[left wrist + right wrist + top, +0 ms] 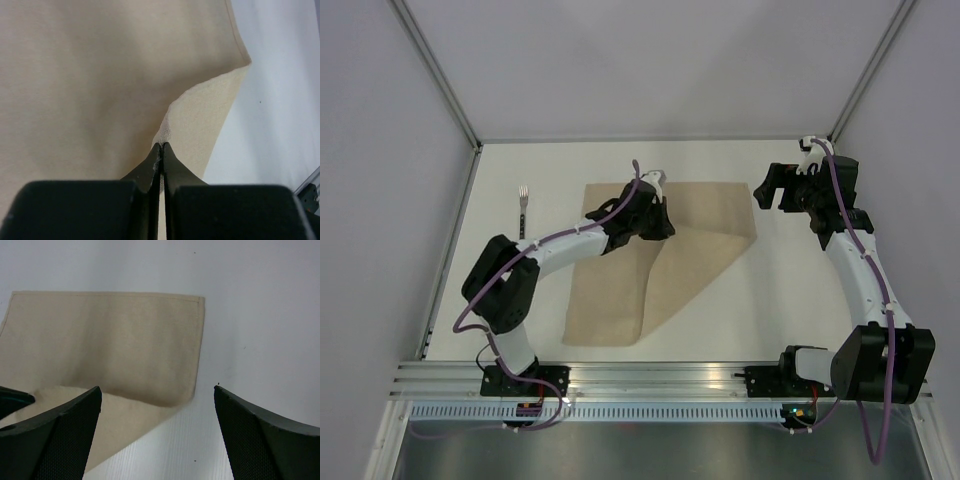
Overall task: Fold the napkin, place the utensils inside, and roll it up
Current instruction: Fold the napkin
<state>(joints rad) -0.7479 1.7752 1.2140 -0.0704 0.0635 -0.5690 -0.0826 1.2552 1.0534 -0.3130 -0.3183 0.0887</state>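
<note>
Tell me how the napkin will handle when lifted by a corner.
Probably floppy: the napkin drapes in a soft fold from the shut left claw. Likely light, since one pinch carries that flap. Pushed, the thin cloth would probably bunch.

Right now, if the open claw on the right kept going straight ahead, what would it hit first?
Likely the napkin, near its right-hand edge, or the white table just beside it; the right gripper hangs well above the table.
</note>
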